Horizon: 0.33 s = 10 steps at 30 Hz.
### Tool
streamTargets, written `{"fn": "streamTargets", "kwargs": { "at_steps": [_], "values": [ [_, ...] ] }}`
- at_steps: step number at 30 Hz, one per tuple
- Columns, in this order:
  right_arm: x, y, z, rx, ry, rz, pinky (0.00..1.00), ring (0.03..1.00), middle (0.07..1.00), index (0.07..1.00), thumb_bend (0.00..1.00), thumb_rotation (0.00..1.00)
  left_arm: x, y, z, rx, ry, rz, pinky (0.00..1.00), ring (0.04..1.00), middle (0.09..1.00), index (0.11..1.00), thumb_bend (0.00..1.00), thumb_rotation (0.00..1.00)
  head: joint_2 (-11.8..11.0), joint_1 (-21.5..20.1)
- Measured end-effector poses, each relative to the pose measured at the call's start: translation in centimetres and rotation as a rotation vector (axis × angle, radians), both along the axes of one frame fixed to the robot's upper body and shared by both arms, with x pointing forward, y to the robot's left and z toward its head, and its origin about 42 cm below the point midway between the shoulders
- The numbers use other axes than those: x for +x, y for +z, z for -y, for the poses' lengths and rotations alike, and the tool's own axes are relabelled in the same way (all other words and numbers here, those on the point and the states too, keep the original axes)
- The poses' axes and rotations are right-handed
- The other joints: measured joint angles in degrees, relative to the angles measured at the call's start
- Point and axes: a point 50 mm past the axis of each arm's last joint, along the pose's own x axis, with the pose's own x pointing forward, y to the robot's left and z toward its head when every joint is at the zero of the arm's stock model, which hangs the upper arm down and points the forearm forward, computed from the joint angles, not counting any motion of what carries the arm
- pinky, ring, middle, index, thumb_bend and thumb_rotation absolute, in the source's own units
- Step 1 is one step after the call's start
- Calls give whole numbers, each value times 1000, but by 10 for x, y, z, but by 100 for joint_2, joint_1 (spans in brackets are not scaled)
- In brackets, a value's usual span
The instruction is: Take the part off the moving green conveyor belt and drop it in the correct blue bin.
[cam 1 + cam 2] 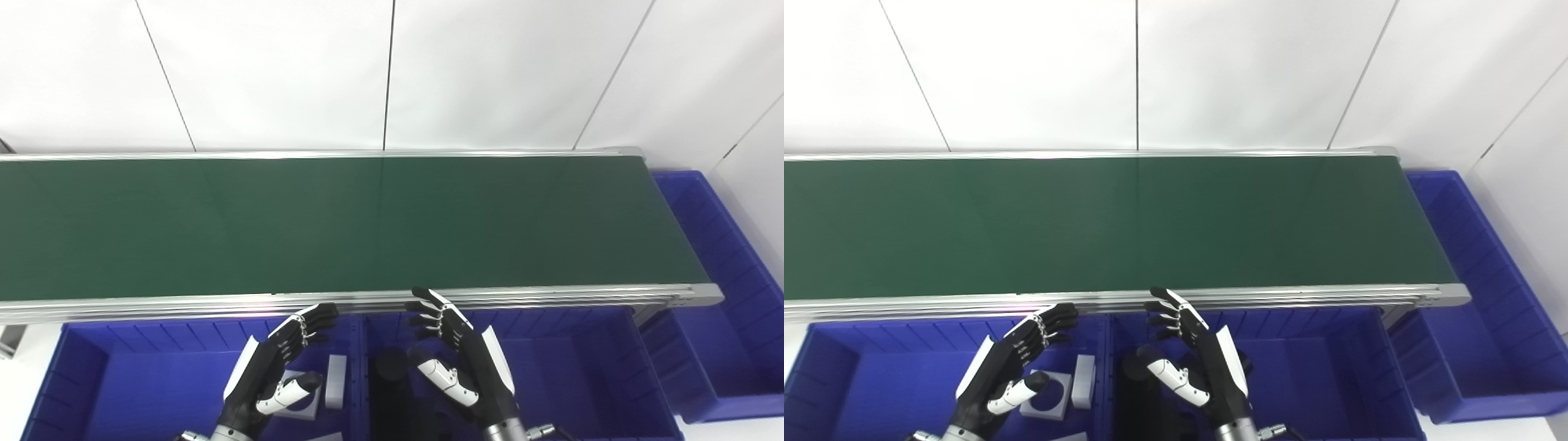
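The green conveyor belt (343, 226) runs across the view with no part showing on it. My left hand (275, 367) hovers open over the left blue bin (141, 392), fingers spread, holding nothing. My right hand (456, 355) hovers open over the middle blue bin (569, 373), just below the belt's near rail. White parts (335, 380) lie in the left bin under my left hand. Black parts (389, 367) lie at the left end of the middle bin beside my right hand.
A third blue bin (729, 318) stands at the belt's right end. A silver rail (367, 301) edges the belt's near side above the bins. A white panelled wall (392, 73) rises behind the belt.
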Motion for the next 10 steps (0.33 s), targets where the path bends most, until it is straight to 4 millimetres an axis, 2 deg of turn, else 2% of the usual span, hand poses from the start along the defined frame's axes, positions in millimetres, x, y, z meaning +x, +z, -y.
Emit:
{"fn": "streamTargets", "kwargs": {
  "at_steps": [10],
  "values": [
    [-1,0,4,-6,-1,1,617,705,777,850,556,699,0,0,6,-15,14,0,733,780,801,804,899,708,-9,167]
  ]
}}
